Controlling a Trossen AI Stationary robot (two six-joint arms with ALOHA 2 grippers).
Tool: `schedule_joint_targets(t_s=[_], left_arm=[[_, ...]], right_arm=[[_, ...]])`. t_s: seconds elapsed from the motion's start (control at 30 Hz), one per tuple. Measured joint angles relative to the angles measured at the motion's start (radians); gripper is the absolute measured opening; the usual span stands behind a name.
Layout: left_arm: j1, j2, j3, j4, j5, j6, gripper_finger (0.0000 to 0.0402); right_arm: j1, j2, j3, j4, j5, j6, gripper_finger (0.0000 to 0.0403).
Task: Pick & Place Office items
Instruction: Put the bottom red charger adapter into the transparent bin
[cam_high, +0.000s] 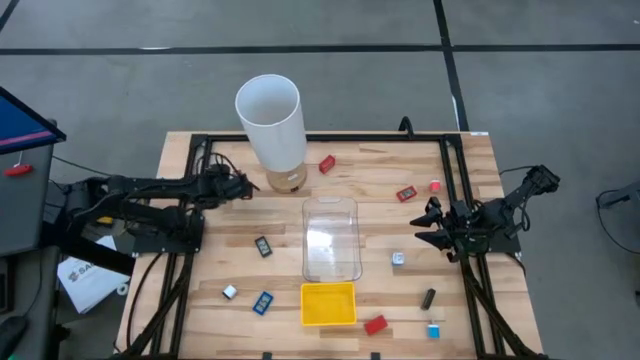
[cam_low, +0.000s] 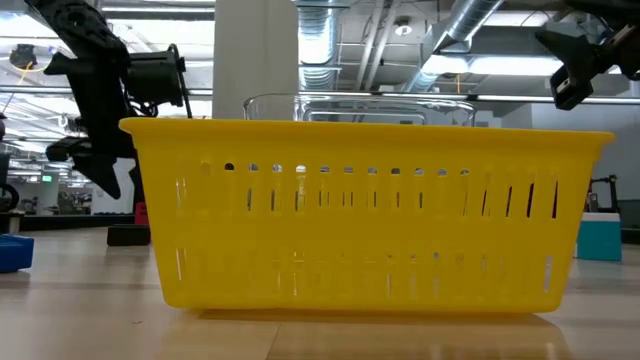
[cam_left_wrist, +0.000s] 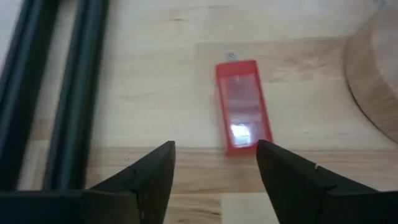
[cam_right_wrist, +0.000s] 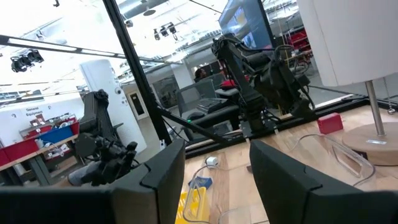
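Red item: a small red clip-like piece (cam_left_wrist: 243, 106) is lying flat on the wooden counter (cam_high: 220, 270), just ahead of the left end effector (cam_left_wrist: 214, 165) and slightly off toward one fingertip rather than centred in the gap.
Left end effector: it is hovering low over the counter beside the wooden base of the tall white cylinder (cam_high: 271, 120), fingers spread apart and gripping nothing.
Right end effector: the right end effector (cam_high: 432, 222) is waiting above the right side of the counter, fingers parted with nothing between them.
Other office items: small pieces are sitting scattered around the counter, among them a red one (cam_high: 327, 164) to the right of the cylinder's base, a red one (cam_high: 406, 194) toward the right rail, a black one (cam_high: 263, 246) left of the clear bin and a blue one (cam_high: 262, 302) near the front.
Containers: the clear plastic bin (cam_high: 331, 240) and the yellow tray (cam_high: 328, 304) are sitting mid-counter, one in front of the other; no item is visibly lying in either.
Step in hand: judging by the open fingers over the red piece, the left arm is lining up a pick.
Next move: it is likely calling for centring the fingers on the piece, lowering to the counter and closing across its narrow width, while staying clear of the cylinder base.
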Motion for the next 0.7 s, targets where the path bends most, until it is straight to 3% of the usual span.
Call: schedule_joint_targets(t_s=[0.33, 0.7], left_arm=[[-0.015, 0.105, -0.005, 0.145, -0.015, 0.002, 0.0259], [0.033, 0.227, -0.005, 0.201, -0.033, 0.002, 0.0218]], right_arm=[[0.0, 0.0, 0.0, 0.0, -0.001, 0.0, 0.0175], [0.0, 0.0, 0.0, -0.001, -0.001, 0.0, 0.0175]])
